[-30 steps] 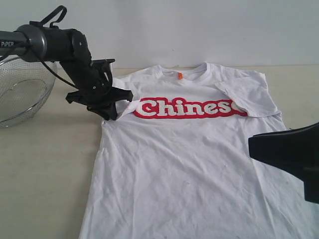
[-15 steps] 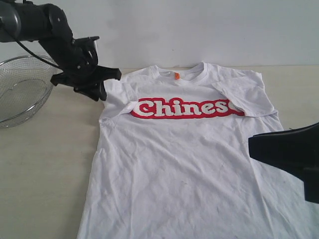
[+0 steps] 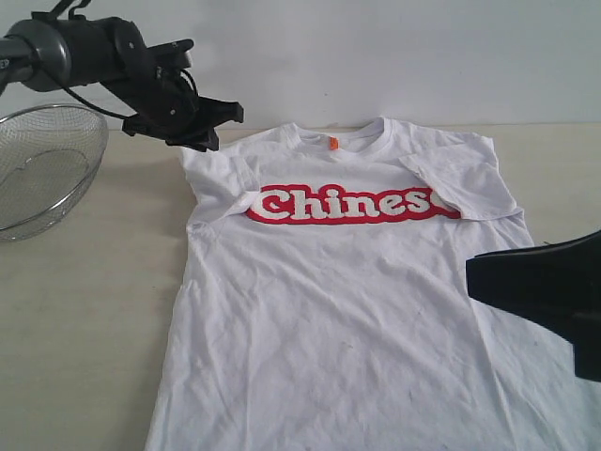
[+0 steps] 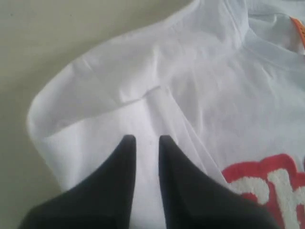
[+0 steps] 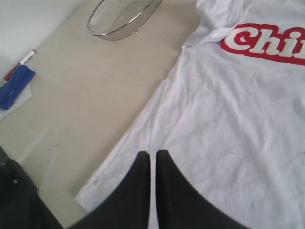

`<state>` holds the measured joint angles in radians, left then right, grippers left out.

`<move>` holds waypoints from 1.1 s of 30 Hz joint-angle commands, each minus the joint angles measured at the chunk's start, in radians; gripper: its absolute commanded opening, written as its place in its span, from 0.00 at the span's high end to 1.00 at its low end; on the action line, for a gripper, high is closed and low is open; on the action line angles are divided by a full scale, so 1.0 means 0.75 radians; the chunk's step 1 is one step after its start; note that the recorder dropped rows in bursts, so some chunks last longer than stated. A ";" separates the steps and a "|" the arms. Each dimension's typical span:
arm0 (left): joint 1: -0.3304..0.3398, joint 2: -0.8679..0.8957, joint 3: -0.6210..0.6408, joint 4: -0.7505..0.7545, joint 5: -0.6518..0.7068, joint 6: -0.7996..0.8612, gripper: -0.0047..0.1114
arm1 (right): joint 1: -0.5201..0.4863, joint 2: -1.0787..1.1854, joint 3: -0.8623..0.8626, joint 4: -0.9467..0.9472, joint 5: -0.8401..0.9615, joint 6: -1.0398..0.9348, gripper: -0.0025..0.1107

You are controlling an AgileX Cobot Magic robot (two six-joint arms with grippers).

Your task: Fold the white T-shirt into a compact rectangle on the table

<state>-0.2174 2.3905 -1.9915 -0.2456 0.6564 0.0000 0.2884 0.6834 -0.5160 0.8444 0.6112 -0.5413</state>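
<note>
Lifted off the tucked sleeve (image 3: 214, 183), now raised above it: black left gripper (image 3: 218, 127), jaws slightly parted, empty. Closed, empty: black right gripper (image 5: 152, 155). Flat on pale beige wood-grain table (image 3: 84, 310): white short-sleeved cotton T-shirt (image 3: 347, 310). Risk: snagging that fold (loose) on re-descent, undoing it.

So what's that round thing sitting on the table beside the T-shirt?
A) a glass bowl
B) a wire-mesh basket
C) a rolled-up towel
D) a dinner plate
B: the wire-mesh basket has a metal rim and see-through woven mesh walls. It stands on the table, apart from the white T-shirt.
</note>
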 commanded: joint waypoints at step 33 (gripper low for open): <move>0.003 0.271 -0.277 0.081 -0.108 0.021 0.81 | 0.001 -0.007 0.004 0.016 0.008 -0.019 0.98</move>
<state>-0.2174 2.5940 -2.1921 -0.2150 0.5988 0.0104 0.2884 0.6834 -0.5160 0.8525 0.6112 -0.5451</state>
